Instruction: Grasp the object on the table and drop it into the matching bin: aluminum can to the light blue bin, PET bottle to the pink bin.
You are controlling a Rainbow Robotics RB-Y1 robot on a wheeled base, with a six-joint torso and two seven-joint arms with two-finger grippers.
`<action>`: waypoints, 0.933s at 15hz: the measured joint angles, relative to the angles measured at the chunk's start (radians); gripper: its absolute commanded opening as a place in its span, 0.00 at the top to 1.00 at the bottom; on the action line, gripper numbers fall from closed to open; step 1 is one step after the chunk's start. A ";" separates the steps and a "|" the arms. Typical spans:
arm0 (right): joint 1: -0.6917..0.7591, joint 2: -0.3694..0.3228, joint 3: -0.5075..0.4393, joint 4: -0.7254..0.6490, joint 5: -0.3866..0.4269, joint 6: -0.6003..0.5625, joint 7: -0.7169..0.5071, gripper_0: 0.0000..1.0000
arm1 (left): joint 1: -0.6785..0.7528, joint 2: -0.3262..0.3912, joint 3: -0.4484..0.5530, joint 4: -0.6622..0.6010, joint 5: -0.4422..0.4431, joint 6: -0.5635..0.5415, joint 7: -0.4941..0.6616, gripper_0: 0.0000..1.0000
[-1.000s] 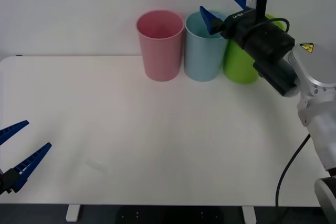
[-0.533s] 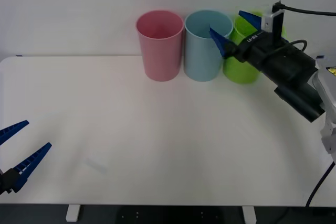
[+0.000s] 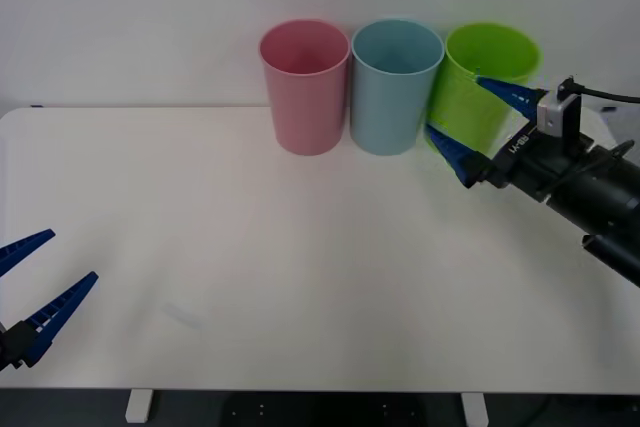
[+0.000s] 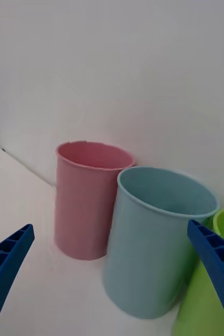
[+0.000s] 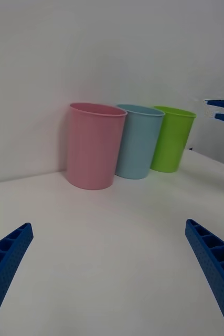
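Observation:
The pink bin (image 3: 304, 87) and the light blue bin (image 3: 392, 89) stand side by side at the back of the white table (image 3: 300, 247). The aluminum can is out of view, and the inside of the light blue bin cannot be seen. My right gripper (image 3: 453, 104) hangs open and empty in front of the lime green bin, just right of the light blue bin. In the right wrist view, the light blue bin (image 4: 156, 241) is close ahead, with the pink bin (image 4: 88, 199) beside it. My left gripper (image 3: 73, 254) stands open and empty at the table's near left corner.
A lime green bin (image 3: 492, 72) stands right of the light blue one, touching it. The left wrist view shows the three bins in a row, with the pink bin (image 5: 94, 144) nearest. A white wall rises right behind the bins.
My right gripper has moved from over the light blue bin's rim down and to the right, in front of the lime green bin, staying open. The left arm has not moved.

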 measured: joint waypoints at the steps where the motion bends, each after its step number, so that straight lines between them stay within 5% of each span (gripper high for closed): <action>1: 0.035 -0.001 -0.020 -0.018 -0.001 -0.036 0.035 0.00 | 0.000 0.000 0.000 0.000 0.000 0.000 0.000 0.00; 10: 0.232 0.008 -0.226 -0.078 -0.009 -0.368 0.085 0.00 | 0.000 0.000 0.000 0.000 0.000 0.000 0.000 0.00; 14: 0.304 0.008 -0.287 -0.091 -0.011 -0.403 0.078 0.00 | 0.000 0.000 0.000 0.000 0.000 0.000 0.000 0.00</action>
